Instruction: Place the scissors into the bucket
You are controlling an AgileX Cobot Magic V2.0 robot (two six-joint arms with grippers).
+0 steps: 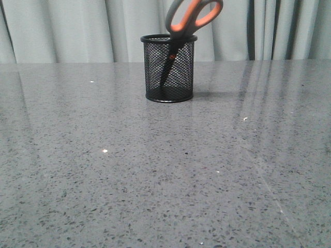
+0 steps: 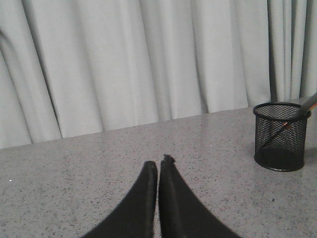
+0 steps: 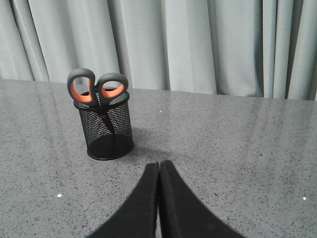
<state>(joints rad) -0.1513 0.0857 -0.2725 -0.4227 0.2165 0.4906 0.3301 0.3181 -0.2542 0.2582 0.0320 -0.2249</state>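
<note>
The black mesh bucket (image 1: 169, 68) stands upright at the back middle of the table. The scissors (image 1: 192, 17) stand inside it, blades down, grey and orange handles sticking out above the rim and leaning right. The right wrist view shows the bucket (image 3: 106, 129) with both scissors (image 3: 97, 88) loops above it, some way ahead of my right gripper (image 3: 159, 165), which is shut and holds nothing. In the left wrist view the bucket (image 2: 280, 138) sits far off to the side of my left gripper (image 2: 158, 162), also shut and empty. Neither gripper shows in the front view.
The grey speckled table (image 1: 155, 175) runs back to a pale curtain (image 1: 77, 31) hanging right behind the bucket. A few small white specks lie on the table (image 1: 105, 151).
</note>
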